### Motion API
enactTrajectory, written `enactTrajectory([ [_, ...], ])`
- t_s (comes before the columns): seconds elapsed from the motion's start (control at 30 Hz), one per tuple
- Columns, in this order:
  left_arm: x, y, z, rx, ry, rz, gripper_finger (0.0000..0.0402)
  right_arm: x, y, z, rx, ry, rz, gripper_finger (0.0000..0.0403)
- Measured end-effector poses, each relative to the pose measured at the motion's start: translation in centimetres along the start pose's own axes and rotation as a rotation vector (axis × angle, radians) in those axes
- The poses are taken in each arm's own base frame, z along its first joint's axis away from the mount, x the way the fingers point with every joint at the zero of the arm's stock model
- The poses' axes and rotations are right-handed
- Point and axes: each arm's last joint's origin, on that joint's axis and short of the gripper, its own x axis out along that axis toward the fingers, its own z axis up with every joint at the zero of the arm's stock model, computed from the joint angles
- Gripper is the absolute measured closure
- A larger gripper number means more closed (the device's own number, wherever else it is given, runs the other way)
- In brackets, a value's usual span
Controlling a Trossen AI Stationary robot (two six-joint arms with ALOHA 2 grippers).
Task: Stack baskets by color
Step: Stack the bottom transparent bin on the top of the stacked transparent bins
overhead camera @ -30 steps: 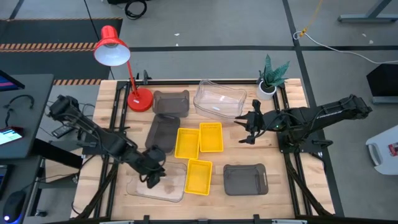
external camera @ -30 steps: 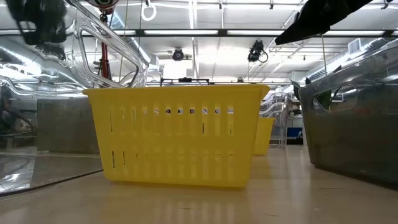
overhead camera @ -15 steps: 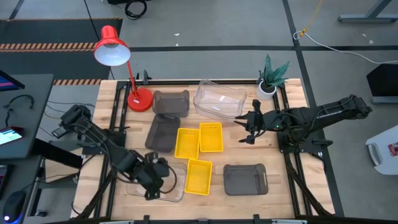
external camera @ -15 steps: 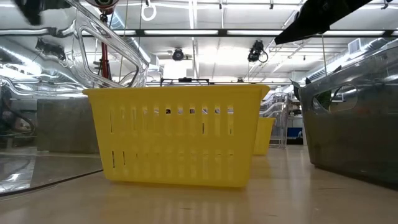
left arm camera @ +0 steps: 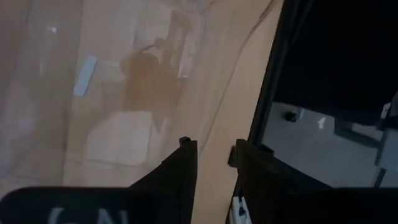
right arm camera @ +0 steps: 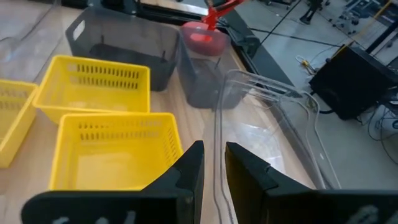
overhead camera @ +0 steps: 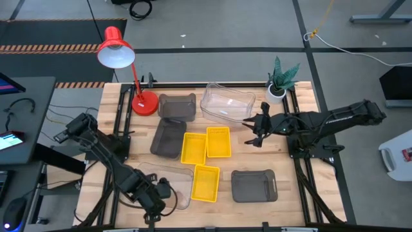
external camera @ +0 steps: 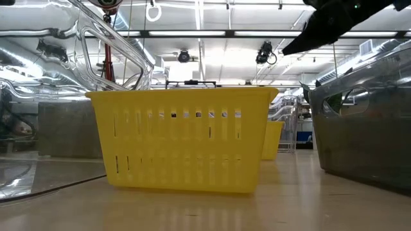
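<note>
left tool [overhead camera: 153, 207] hangs slightly parted, empty, beside the clear basket [overhead camera: 168, 185]; right tool [overhead camera: 257, 136] hangs narrowly parted, empty, near the back clear basket.

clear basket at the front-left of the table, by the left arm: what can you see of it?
The front-left clear basket is a shallow transparent plastic tray with rounded corners, sitting flat and upright on the wooden table, empty, the wood showing through. Its right side lies close beside a yellow basket; contact cannot be told. The left gripper is at its front-left corner, near the table's front edge, with a gap between its fingers; whether it touches the rim is unclear.
</note>
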Motion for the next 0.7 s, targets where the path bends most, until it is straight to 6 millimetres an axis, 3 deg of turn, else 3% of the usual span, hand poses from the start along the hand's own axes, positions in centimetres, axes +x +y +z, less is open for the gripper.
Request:
enactTrajectory([
  [0.47, 0.0, -0.6, -0.9, -0.049, -0.072, 0.028, 0.021, 0.6, -0.2, -0.5, -0.005, -0.035, -0.024, 0.0332],
  [0.7, 2.1, -0.9, -0.9, 0.042, -0.053, 0.082, 0.0208, 0.6, -0.2, -0.5, -0.02, -0.033, -0.034, 0.0332],
])
